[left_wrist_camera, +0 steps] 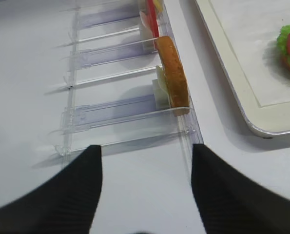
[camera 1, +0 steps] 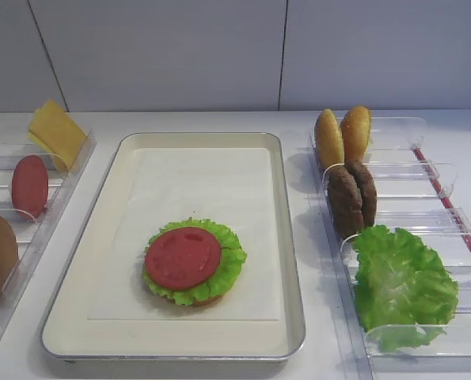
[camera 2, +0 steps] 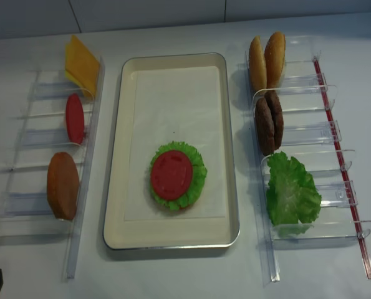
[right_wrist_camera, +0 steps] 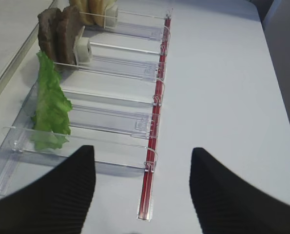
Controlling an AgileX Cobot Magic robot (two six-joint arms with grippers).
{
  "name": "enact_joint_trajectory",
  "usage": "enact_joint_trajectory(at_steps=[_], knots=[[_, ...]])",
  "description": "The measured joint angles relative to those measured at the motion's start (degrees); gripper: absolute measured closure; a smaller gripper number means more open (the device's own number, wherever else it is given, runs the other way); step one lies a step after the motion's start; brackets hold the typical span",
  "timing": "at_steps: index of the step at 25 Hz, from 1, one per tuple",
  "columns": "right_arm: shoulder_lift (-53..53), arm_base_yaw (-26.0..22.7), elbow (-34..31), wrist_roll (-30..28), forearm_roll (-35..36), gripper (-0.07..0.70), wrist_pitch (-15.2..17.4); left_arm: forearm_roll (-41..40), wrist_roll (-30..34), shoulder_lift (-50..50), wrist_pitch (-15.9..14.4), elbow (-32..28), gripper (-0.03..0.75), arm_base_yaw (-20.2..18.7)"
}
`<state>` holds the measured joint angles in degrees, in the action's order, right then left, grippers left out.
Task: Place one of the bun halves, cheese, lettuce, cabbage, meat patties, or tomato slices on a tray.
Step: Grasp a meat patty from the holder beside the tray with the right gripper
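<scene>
Tray (camera 2: pixel 120 156) sits mid-bench, long axis running front to back, paper liner inside. On the liner, toward the front end, a stack is under way: a bun half at the bottom showing only as a tan edge, a lettuce leaf (camera 2: pixel 197 177) over it, a tomato slice (camera 2: pixel 171 174) flat on top. Stack is centred across the tray, probably so either arm can reach it. Right-hand clear bins (camera 2: pixel 310 134) hold stock on edge against white stops: two bun halves (camera 2: pixel 266 60) at the back, the two meat patties (camera 2: pixel 268 121) next, spare lettuce (camera 2: pixel 291 193) nearest the front. Standing upright likely gives the jaws a thin edge to pinch. Left-hand bins (camera 2: pixel 23 137): cheese (camera 2: pixel 80 62) leaning at the back, one spare tomato slice (camera 2: pixel 74 118) in the middle, one bun half (camera 2: pixel 63 185) toward the front. Right gripper (right_wrist_camera: pixel 142 195) hovers over the front end of the right bins, jaws moderately wide and empty, with the lettuce ahead-left of it and the patties further on. Left gripper (left_wrist_camera: pixel 145 190) hovers at the front of the left bins, jaws apart, holding nothing, the bun half just ahead. Judgement: a patty or the cheese is the sensible next layer; neither is engaged yet.
</scene>
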<state>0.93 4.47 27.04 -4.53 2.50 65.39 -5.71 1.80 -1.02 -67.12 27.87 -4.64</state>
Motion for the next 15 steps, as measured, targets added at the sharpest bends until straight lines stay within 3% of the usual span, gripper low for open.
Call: enact_joint_trajectory(at_steps=[15], knots=[[0.0,0.0,0.0,-0.65,0.0,0.184,0.0,0.0,0.0,0.0,0.0,0.0,0.319,0.0]])
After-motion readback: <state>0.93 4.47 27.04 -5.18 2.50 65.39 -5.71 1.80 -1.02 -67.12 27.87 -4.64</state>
